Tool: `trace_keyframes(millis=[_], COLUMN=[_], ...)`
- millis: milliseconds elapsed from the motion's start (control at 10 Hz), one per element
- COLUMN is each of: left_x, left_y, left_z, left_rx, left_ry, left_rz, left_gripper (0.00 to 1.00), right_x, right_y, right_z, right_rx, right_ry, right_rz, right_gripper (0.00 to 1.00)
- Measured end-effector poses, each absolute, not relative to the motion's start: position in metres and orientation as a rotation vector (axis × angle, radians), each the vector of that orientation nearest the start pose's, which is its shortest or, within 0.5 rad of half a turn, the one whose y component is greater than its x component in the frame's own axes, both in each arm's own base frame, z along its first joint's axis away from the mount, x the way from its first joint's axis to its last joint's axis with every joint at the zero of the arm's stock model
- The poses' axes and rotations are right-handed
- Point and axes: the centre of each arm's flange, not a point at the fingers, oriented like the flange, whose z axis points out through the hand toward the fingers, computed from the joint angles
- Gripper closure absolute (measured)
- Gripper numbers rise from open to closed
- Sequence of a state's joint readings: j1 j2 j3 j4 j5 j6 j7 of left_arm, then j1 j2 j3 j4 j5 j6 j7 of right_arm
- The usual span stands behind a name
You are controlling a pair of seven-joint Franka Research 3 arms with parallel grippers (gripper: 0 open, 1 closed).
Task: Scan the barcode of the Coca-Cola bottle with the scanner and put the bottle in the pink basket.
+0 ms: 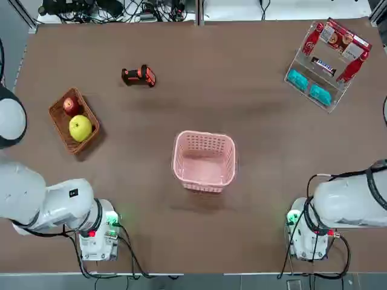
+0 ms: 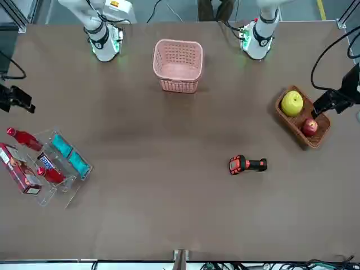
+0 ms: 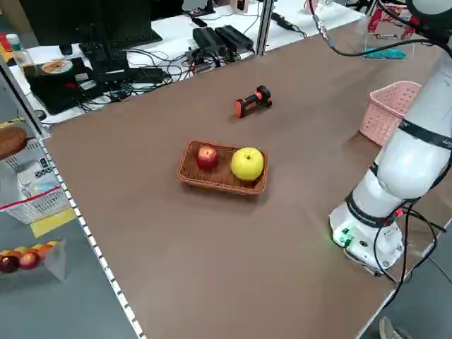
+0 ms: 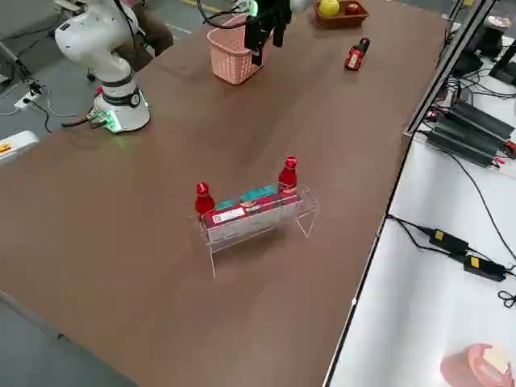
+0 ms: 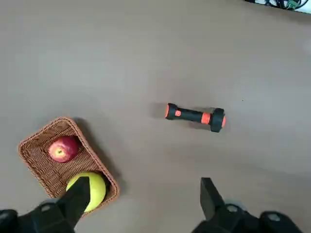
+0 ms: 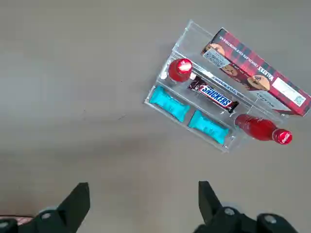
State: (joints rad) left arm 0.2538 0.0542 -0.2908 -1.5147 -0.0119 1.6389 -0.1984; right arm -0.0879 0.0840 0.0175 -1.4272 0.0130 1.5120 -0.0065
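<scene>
Nothing is done: with both left gripper (image 5: pixel 145 206) and right gripper (image 6: pixel 144 206) spread and empty, red bottles (image 1: pixel 312 40) wait upper right overhead, scanner (image 1: pixel 138 75) upper left, basket (image 1: pixel 204 161) centre, unfilled.

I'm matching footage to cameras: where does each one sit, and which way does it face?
Top: overhead, down on the pink basket; both arms.
Front: across the table, facing the robot; both arms.
Left side: robot's left, diagonally down over the fruit basket; arm parts.
Right side: robot's right, diagonally down past the clear rack; arm parts.
Left wrist: down at scanner and fruit; its open jaws.
Right wrist: down at the rack; its open jaws.
Shared: top and front both show scanner, rack and both baskets.
</scene>
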Motion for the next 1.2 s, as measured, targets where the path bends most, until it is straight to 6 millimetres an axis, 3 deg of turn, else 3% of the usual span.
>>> trace_keyframes(millis=[500, 700, 900, 1200], left_x=[0.578, 0.578, 0.591, 0.632], left_y=[-0.017, -0.017, -0.026, -0.054], left_z=[0.628, 0.626, 0.596, 0.523], left_rx=[-3.165, -3.162, -3.135, -2.960], left_ry=[-0.260, -0.305, -0.726, -1.339], left_rz=[-0.109, -0.102, -0.004, 0.097], left_gripper=[0.00, 0.00, 0.00, 0.00], right_x=[0.575, 0.586, 0.610, 0.637], right_y=[-0.040, -0.043, -0.048, -0.070], right_z=[0.639, 0.629, 0.601, 0.562], right_rx=[-3.126, -3.128, -3.139, -3.140], right_ry=[0.099, 0.105, 0.088, 0.118], right_rz=[-0.016, -0.046, -0.076, -0.092], right_gripper=[0.01, 0.01, 0.01, 0.02])
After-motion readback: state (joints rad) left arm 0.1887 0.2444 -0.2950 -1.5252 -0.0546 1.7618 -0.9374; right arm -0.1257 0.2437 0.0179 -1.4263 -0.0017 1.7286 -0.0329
